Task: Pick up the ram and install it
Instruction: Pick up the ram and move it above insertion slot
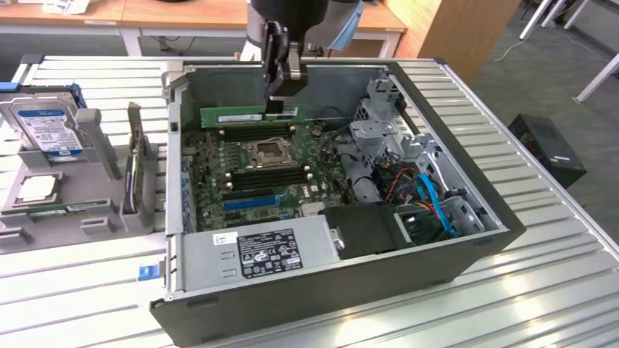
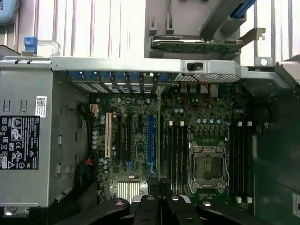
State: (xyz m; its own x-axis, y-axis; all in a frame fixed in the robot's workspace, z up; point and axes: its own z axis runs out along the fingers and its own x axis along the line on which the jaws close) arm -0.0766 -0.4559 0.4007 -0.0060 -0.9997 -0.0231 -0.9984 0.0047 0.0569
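The end effector (image 1: pixel 283 107) is clenched on the ram (image 1: pixel 235 114), holding it edge-down inside the open computer case (image 1: pixel 464 239) just above the dark memory slots (image 1: pixel 254 133), its long axis parallel to them.
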